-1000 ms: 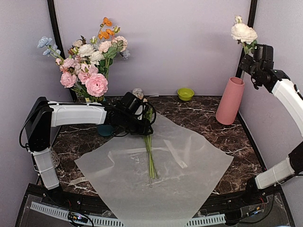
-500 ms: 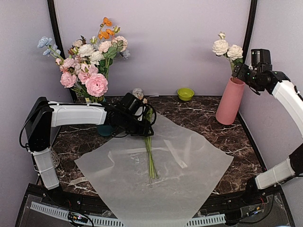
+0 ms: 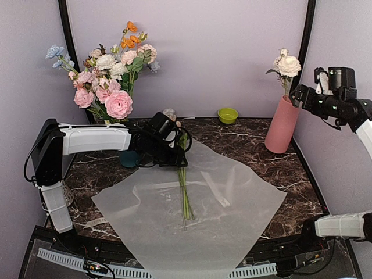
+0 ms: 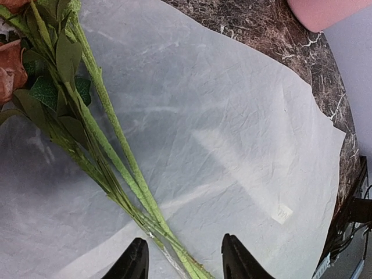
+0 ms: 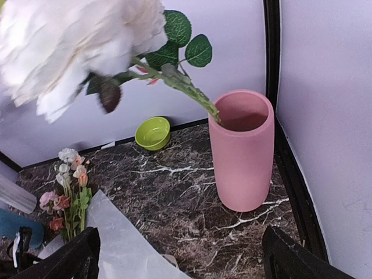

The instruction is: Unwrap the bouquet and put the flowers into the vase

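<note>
Hovers right gripper (image 5: 177, 253) wide open and empty beside vase (image 5: 241, 157), 1 white bloom (image 5: 81, 46) leaning on its rim, and straddles other flowers (image 4: 110, 133) on flat paper (image 4: 232, 116) with left gripper (image 4: 185, 258) half-open, unclamped, seemingly ready to grasp.

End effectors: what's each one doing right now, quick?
Left end effector: open around the flowers, not gripping them.
Right end effector: open, empty.
</note>
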`<state>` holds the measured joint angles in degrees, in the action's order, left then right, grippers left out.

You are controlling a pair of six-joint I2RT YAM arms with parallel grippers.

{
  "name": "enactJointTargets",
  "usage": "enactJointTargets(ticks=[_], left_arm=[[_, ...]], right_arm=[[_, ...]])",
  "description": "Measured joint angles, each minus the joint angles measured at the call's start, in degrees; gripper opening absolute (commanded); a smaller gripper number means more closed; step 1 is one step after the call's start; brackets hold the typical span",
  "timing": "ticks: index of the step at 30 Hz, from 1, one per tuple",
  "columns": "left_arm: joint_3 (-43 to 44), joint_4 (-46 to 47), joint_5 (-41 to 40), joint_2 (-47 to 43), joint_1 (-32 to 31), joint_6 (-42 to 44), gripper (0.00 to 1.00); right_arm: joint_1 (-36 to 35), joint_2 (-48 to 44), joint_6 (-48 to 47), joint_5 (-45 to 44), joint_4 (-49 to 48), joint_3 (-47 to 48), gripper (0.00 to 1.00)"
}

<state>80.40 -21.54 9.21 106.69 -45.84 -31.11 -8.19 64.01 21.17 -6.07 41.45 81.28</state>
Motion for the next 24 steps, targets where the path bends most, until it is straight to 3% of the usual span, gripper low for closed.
enactJointTargets(ticks=[5, 11, 17, 24], left_arm=[[2.05, -2.6, -0.9, 1.44, 0.42, -1.05, 0.41], [4.42, -3.87, -1.18, 5.18, 0.7, -1.42, 0.38], [5.09, -4.42, -1.07, 8.7, 0.85, -1.77, 0.35], [6.54, -5.38, -1.16, 11.65, 0.94, -2.21, 0.13]], right_arm=[[0.0, -8.07, -2.75, 6.19, 0.66, -5.53, 0.9], [0.0, -17.31, -4.13, 17.18, -3.1, -16.39, 0.9], [0.0, -19.61, -3.89, 20.52, -7.34, -19.47, 0.9], [0.0, -20.22, -2.36, 20.68, -8.52, -22.36, 0.89]])
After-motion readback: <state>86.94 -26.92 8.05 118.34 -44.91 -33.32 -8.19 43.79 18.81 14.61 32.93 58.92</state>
